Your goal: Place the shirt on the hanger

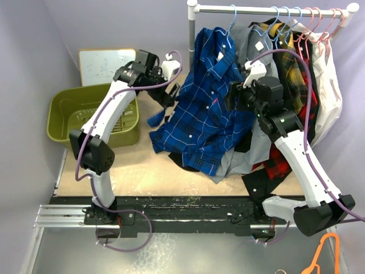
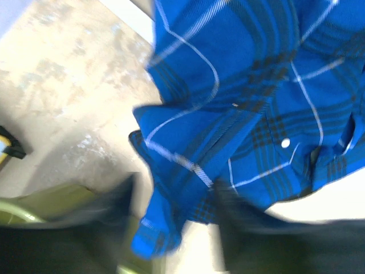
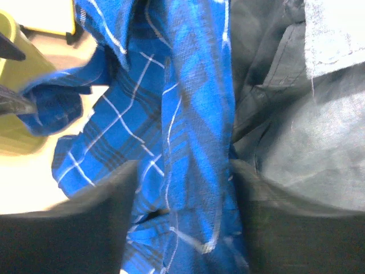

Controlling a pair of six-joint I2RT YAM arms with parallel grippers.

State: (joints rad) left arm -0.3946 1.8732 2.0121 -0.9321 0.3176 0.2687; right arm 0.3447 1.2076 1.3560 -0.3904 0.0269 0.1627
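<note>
RACK SIDE, REMOTE RIG: The shirt [image 1: 199,108] hangs by its collar from the hanger [image 1: 231,23], whose hook is over the rail [image 1: 256,9] at the back. Its lower half is not hanging free but lies bunched on the table [image 1: 142,171].

I have an arm on each flank. The left gripper [image 1: 167,100] sits at the sleeve edge with its jaws apart, and the wrist view, which is blurred, shows a cuff dangling loose between them. The right gripper [image 1: 232,98] is also parted, with a long fold of blue cloth running through the gap and nothing clamped that I can see.

My concern is the lopsided drape. I judge that a tug from either side could slide a shoulder off the thin wire or unhook it from the rail. The right fingers also work just beside the grey shirt [image 1: 244,41], so closing there could catch the wrong garment.

Around the shirt, a red-and-black plaid shirt [image 1: 272,166] spills over the pale, mottled board. Pink hangers [image 1: 319,23] line the far end of the rail. An olive bin [image 1: 74,108] and a whiteboard [image 1: 105,63] stand to the left against lilac walls [image 1: 34,45], and an orange hanger [image 1: 326,251] lies below the table edge.
</note>
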